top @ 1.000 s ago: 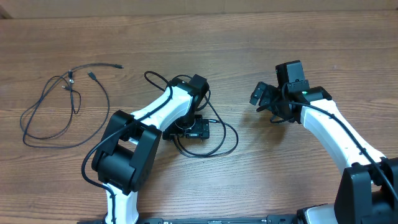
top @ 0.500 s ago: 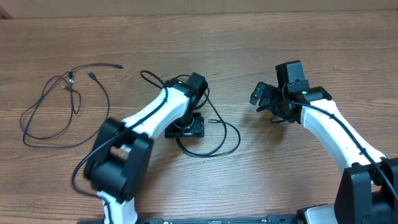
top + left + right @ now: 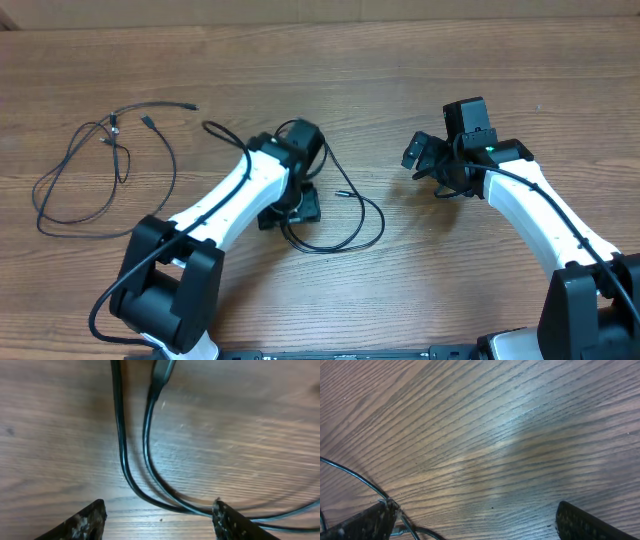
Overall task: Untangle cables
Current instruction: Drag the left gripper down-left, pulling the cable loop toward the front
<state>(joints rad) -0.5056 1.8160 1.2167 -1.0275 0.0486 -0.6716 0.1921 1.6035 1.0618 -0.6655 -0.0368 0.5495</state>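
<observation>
The wooden table (image 3: 400,60) carries everything, and the two arms reach over its middle: the left arm (image 3: 225,195) is bent down on the central cable, and the right arm (image 3: 530,205) stands to the side, near that cable but not touching it. The cables lie in two groups that are well apart. One is a wide loose loop at the far left with a small knot (image 3: 113,128) at its top. The other is a loop (image 3: 381,222) that curls out from under the left arm. The left tool (image 3: 159,512) has its fingers apart and low over the wood, and two strands (image 3: 122,460) of the central loop run side by side between them, not clamped. The right tool (image 3: 477,525) is also wide apart and holds nothing. In our judgement the main danger is in the grasp. If the left tool takes both strands together, a pull will drag the whole loop and may tighten it and not open it. The strands are thin and flat on the table, so the fingers may scrape the wood or let the cable slip out. The small plug (image 3: 162,372) could also catch on the neighbouring strand during a pull.
</observation>
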